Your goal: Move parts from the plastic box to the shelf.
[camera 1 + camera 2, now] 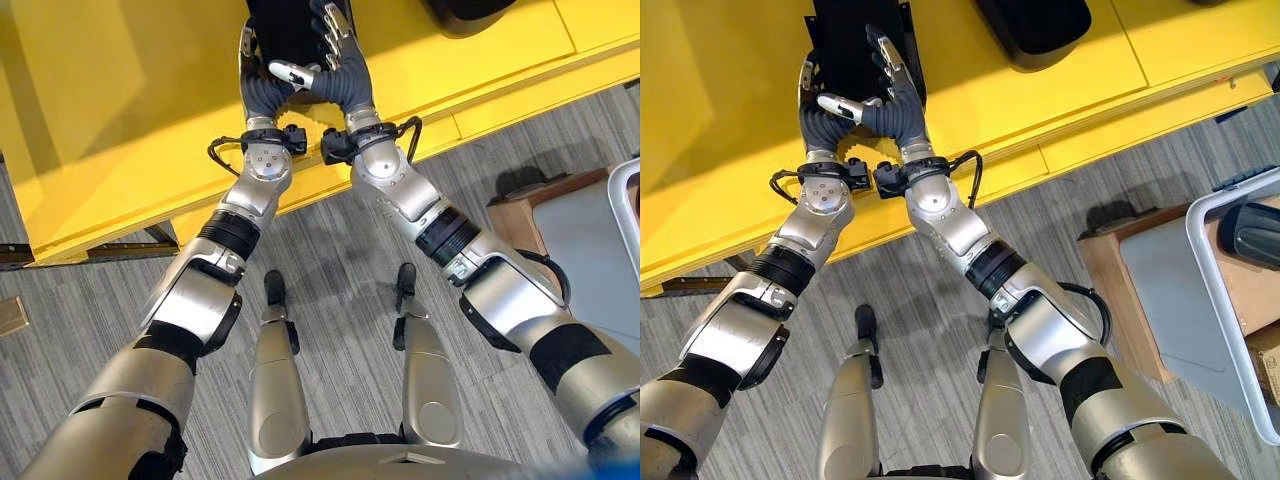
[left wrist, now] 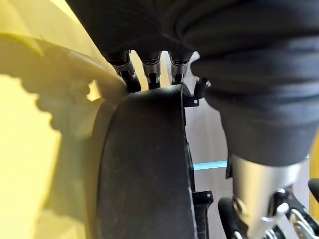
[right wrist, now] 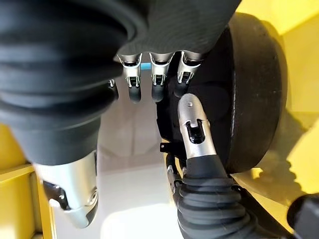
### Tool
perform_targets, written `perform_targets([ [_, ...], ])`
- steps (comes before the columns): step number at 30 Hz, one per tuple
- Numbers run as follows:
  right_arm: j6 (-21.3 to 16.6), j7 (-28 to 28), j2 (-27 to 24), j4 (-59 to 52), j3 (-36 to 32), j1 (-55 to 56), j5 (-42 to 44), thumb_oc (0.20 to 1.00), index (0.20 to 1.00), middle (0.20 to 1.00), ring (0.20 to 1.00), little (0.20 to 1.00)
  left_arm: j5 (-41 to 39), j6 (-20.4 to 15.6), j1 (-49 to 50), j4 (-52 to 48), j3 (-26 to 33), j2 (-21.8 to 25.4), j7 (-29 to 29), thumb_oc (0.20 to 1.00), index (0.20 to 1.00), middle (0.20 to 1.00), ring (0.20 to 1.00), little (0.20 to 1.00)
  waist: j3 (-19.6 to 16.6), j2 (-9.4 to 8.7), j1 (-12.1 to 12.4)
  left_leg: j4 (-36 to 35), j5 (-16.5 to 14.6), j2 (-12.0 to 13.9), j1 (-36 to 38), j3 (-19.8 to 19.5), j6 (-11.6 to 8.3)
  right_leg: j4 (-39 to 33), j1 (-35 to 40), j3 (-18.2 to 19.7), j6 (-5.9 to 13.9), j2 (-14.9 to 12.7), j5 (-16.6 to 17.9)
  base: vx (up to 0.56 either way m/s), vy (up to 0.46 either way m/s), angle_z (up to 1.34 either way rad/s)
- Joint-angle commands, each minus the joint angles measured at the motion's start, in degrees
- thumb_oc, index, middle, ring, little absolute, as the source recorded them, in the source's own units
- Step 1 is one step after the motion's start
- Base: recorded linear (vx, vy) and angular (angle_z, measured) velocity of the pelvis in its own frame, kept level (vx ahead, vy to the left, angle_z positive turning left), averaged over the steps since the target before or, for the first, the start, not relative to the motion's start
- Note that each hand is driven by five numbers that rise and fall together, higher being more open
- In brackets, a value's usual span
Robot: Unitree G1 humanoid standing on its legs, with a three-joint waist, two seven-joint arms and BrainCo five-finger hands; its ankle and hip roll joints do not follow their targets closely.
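Left hand [image 1: 818, 105] and right hand [image 1: 892, 95] clamp black part [image 1: 852, 45] between them, fingers wrapped on its sides, over yellow shelf [image 1: 730, 140]. Second black part [image 1: 1035, 25] lies to the right. Placing step; next: lower, release squarely.

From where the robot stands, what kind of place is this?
Probably a workshop or factory floor: a yellow shelf holding black parts, grey carpet tiles underfoot, and both hands, left hand and right hand, on a black part.
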Motion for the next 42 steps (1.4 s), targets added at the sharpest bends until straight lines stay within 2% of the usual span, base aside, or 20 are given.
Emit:
perform_targets([
  [1, -2.8, -0.1, 0.2, -3.3, -2.0, -4.9, -1.4, 1.000, 1.000, 1.000, 1.000, 1.000, -0.9, -1.3, 1.6, -1.3, 0.9, -1.2, -1.2, 1.000, 1.000, 1.000, 1.000, 1.000, 1.3, 0.02, 1.0, -1.8, 0.2, -1.7, 0.7, 1.3, 3.17, 6.3, 1.8, 0.7, -2.12, 1.0, -4.5, 0.00, 0.000, 0.00],
  [5, -3.5, 0.7, -0.2, -8.4, -2.4, -3.7, -1.3, 1.000, 1.000, 1.000, 1.000, 1.000, -0.7, -1.2, 3.6, -2.4, 2.5, 0.0, -1.1, 1.000, 1.000, 1.000, 1.000, 1.000, 1.0, -0.08, 1.0, -1.9, 0.2, -1.6, 1.0, 1.5, 3.20, 6.2, 1.8, 0.8, -2.12, 1.1, -4.6, -0.02, 0.001, 0.00],
  [6, -3.9, 0.7, -0.6, -10.9, -2.8, -3.0, -1.5, 1.000, 1.000, 1.000, 1.000, 1.000, -0.5, -1.0, 4.4, -2.6, 3.2, 0.7, -1.1, 1.000, 1.000, 1.000, 1.000, 1.000, 1.0, -0.15, 0.9, -1.9, 1.5, -1.5, 0.3, 1.8, 3.68, 6.1, 1.1, 0.8, -2.47, 1.1, -3.5, -0.07, 0.003, 0.00],
  [17, -5.4, -1.4, -5.9, -21.5, -8.0, 0.7, -5.2, 1.000, 1.000, 1.000, 1.000, 1.000, 1.4, 0.2, 6.7, -4.1, 6.0, 2.4, -0.6, 1.000, 1.000, 1.000, 1.000, 1.000, 0.5, -0.42, 0.1, -1.7, 1.0, -1.3, 0.4, 2.2, 3.66, 6.2, 0.8, 1.2, -2.41, 1.2, -3.6, -0.01, 0.001, -0.01],
  [28, -3.8, -3.6, -10.4, -15.1, -10.0, -1.3, -6.8, 1.000, 1.000, 1.000, 1.000, 1.000, 1.9, -0.3, 7.7, -5.3, 6.1, 2.9, -0.9, 1.000, 1.000, 1.000, 1.000, 1.000, 0.4, -0.39, -0.1, -1.5, 1.2, -1.2, -0.6, 1.9, 3.58, 6.7, 0.0, 1.3, -2.44, 1.4, -3.6, 0.00, 0.000, -0.01],
  [41, -2.7, -3.1, -10.5, -3.7, -9.1, -3.1, -4.4, 1.000, 1.000, 1.000, 1.000, 1.000, 1.1, -1.2, 7.0, -4.8, 4.4, 2.4, -1.7, 1.000, 1.000, 1.000, 1.000, 1.000, 1.0, 0.37, 0.2, -1.3, 1.4, -1.3, -1.3, 1.8, 3.59, 7.4, -0.8, 1.1, -2.52, 1.4, -3.6, 0.01, 0.000, 0.00],
  [42, -2.6, -3.0, -10.4, -3.1, -9.0, -3.1, -4.3, 1.000, 1.000, 1.000, 1.000, 1.000, 1.2, -1.2, 6.9, -4.7, 4.3, 2.5, -1.8, 1.000, 1.000, 1.000, 1.000, 1.000, 0.8, 0.42, 0.3, -1.2, 0.0, -1.4, -0.6, 1.4, 3.08, 7.6, -0.1, 1.2, -2.19, 1.4, -4.9, 0.08, -0.003, 0.01],
])
